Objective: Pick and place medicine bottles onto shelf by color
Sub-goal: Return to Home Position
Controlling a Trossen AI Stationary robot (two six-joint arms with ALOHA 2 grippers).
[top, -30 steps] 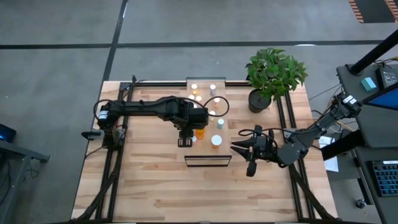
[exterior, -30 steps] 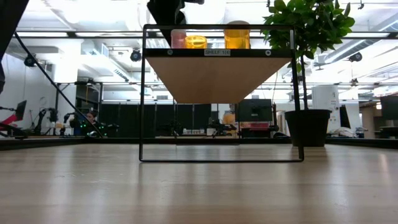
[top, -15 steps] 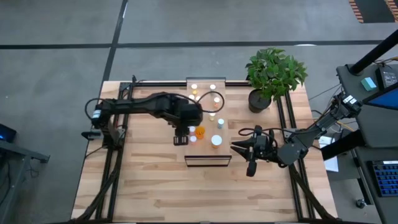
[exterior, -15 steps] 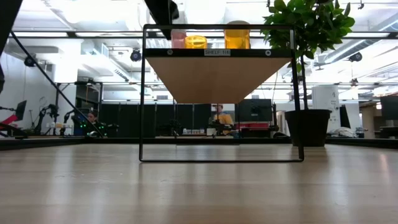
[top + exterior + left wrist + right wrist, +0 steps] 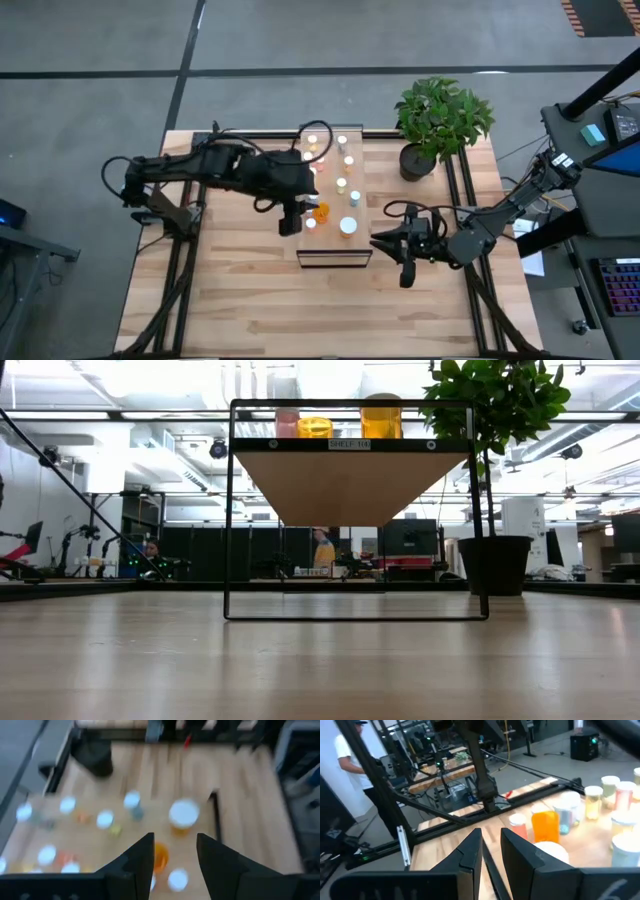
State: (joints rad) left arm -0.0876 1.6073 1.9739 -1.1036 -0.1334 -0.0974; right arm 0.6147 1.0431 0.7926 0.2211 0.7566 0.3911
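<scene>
High view: the plank bench (image 5: 240, 300) stands on a grey concrete floor (image 5: 100, 60). The shelf (image 5: 335, 245) crosses the middle of the bench, with the medicine bottles (image 5: 347, 226) clustered on it. The left jaws hover at the shelf's left edge, parted and empty. The right jaws, also parted, hang just right of the shelf.

Low view: pink, yellow and orange bottles top the shelf. Beyond it are workstations and a person (image 5: 322, 548).

Left wrist view: blurred white caps lie beyond the jaws.

Right wrist view: a white-shirted person (image 5: 342, 750) stands beyond the shelf.

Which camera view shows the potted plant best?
The high view: the whole potted plant shows from above. The low view shows its pot and leaves, cropped at the top. In the wrist views I cannot make it out.
</scene>
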